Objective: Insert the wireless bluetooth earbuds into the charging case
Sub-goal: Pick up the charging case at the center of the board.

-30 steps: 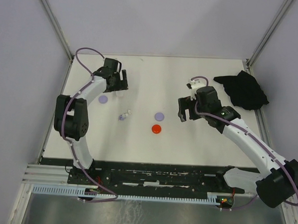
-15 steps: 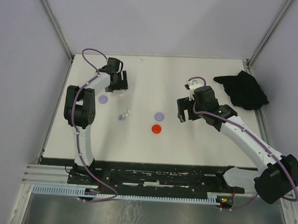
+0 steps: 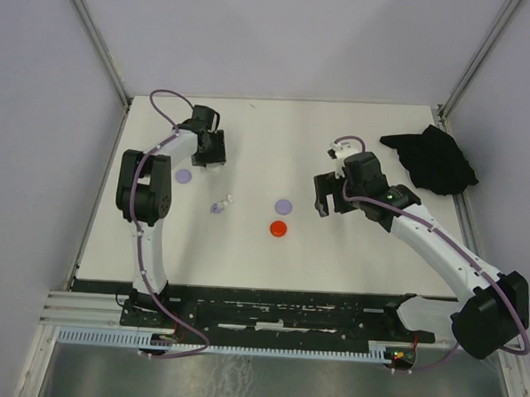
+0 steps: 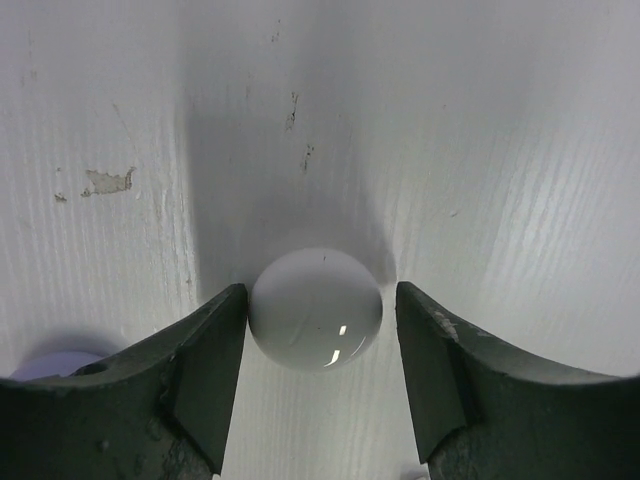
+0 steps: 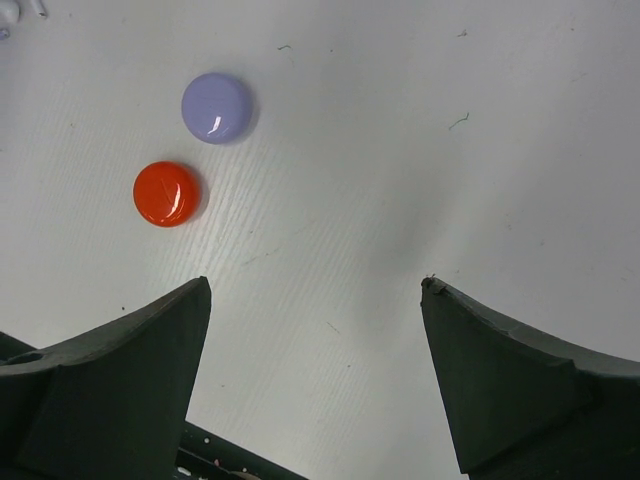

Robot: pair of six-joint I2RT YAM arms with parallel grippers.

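The earbuds [image 3: 220,205] lay loose on the white tabletop [image 3: 244,251], a small cluster of lilac and whitish pieces left of centre, too small in the overhead view for us to count or tell how each was turned. None of them sat in a case. Nearest them on the left was a lilac round case [image 3: 184,175], lying flat beside the left arm, and to their right lay a second lilac case [image 3: 284,205] with a red case [image 3: 279,228] just in front of it, the two close together but not touching. Farther back than the earbuds, a whitish round case [image 4: 316,310] lay flat between the fingers of the left claw [image 4: 320,300], which was lowered to the tabletop. In the left wrist view, the finger on the left [image 4: 215,360] sat against the rim of this case or very nearly so. The finger on the right [image 4: 440,370] stood off from it by a thin gap, so we took the jaws as apart around the case and not yet clamped. A sliver of lilac showed behind the left-hand finger. The right claw [image 5: 315,285] hung over bare tabletop to the right of the red and lilac pair, its jaws wide apart with nothing between them. A crumpled black cloth [image 3: 431,158] lay at the far right corner, well apart from everything else.
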